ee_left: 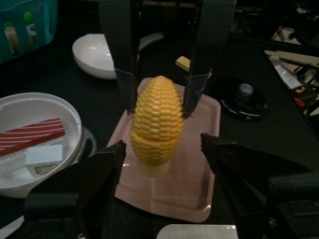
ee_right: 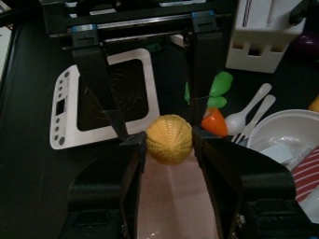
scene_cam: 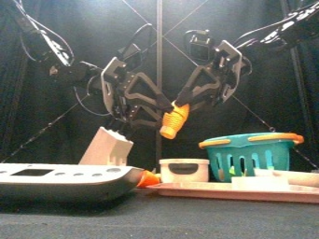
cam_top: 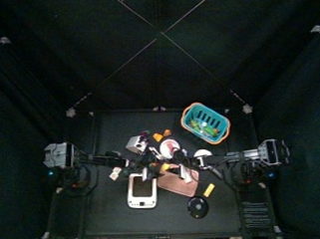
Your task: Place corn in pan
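A yellow corn cob [scene_cam: 174,119] hangs in the air above the pink tray [scene_cam: 237,189], between the two arms. My right gripper [ee_right: 171,140] is shut on the corn [ee_right: 171,138], one jaw on each side. In the left wrist view the right arm's fingers [ee_left: 125,56] clamp the cob's [ee_left: 157,117] upper part. My left gripper [ee_left: 162,154] stands open around the cob's lower end, its jaws apart from it. A small dark round lid [ee_left: 243,98] lies on the table beyond the tray, near the table's front edge [cam_top: 198,207].
A white bowl [ee_left: 37,121] holding a red-and-white packet sits beside the tray. A white flat device [scene_cam: 62,179] lies front left, a teal basket [scene_cam: 249,154] back right, a white block [scene_cam: 110,147] behind. A carrot [ee_right: 214,121] and white spoon [ee_right: 249,103] lie nearby.
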Robot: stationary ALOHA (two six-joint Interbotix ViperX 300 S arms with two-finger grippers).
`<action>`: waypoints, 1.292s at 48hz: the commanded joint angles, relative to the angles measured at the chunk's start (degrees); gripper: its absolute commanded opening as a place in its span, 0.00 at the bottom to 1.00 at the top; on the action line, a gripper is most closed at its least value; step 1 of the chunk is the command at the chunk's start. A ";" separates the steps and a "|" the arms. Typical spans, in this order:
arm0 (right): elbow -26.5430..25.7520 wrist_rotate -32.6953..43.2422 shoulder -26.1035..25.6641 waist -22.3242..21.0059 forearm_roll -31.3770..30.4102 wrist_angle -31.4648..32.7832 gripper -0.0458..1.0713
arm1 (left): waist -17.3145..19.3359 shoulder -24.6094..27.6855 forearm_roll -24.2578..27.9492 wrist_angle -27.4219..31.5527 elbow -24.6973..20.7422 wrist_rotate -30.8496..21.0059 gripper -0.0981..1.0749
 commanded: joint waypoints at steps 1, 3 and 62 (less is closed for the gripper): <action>-0.53 0.09 -1.67 -0.09 0.09 -0.18 0.58 | 0.18 -0.70 -0.35 -0.18 -0.70 0.09 0.92; -0.53 0.09 -1.85 -0.09 0.09 0.00 0.58 | 0.26 -0.70 -0.53 -0.18 -0.70 0.09 0.92; 8.96 0.53 -23.03 -2.46 12.04 36.47 0.58 | 0.35 -3.52 -5.10 -0.97 3.60 0.26 0.92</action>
